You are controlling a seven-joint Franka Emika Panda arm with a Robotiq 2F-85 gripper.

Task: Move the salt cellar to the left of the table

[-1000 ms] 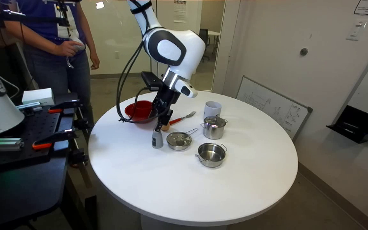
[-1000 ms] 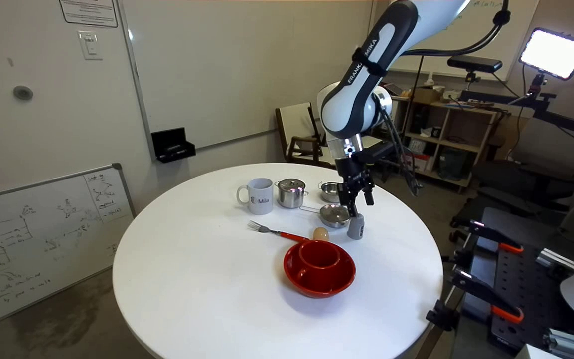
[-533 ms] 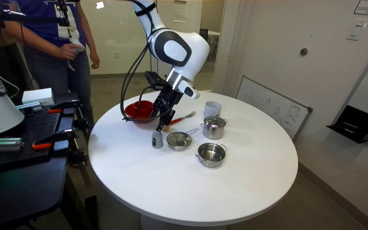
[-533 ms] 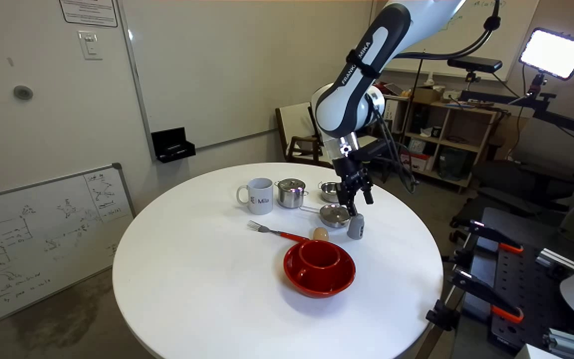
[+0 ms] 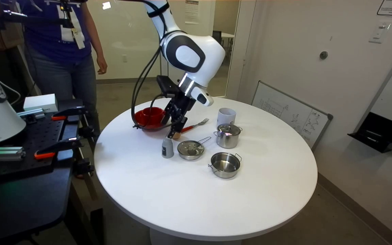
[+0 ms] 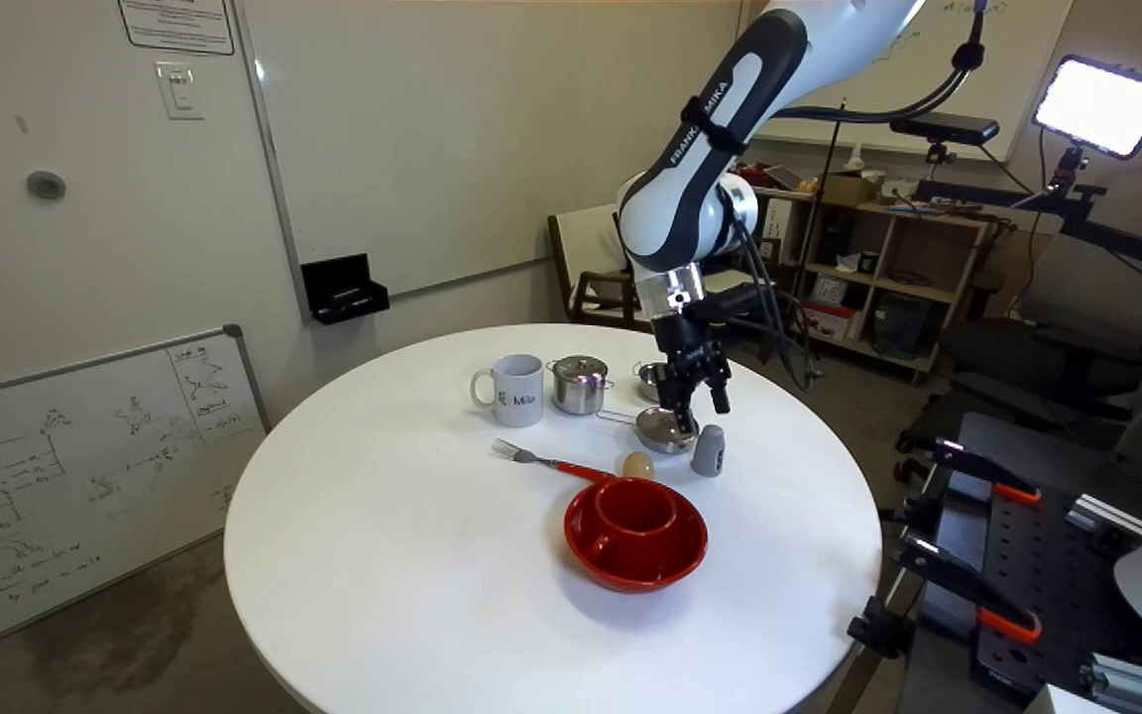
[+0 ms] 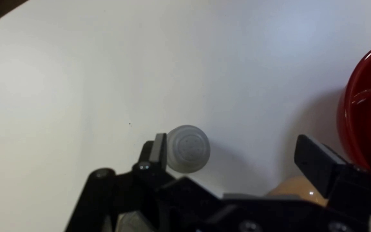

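A matte grey salt cellar [image 7: 188,149], round and dotted on top, stands upright on the smooth white table [image 6: 412,595], a black gripper [image 7: 231,144] hanging close with fingers wide apart; just beside sits a shiny steel pan [image 5: 191,151], farther off a glossy red bowl [image 6: 645,575].

In an exterior view the lower edge crops the table [image 6: 412,595], and the gripper [image 6: 701,414] hides part of the pan [image 6: 652,428] and of the far pot [image 6: 646,383]. In an exterior view it partly covers the egg [image 5: 177,135], the arm [image 5: 213,54] and the person [image 5: 49,41] run off the top, and the label [image 5: 164,151] on the salt cellar [image 5: 168,147] is too small to read. In the wrist view the right edge cuts a red dish [image 7: 345,119]; whether one finger [image 7: 158,149] touches the salt cellar is unclear.
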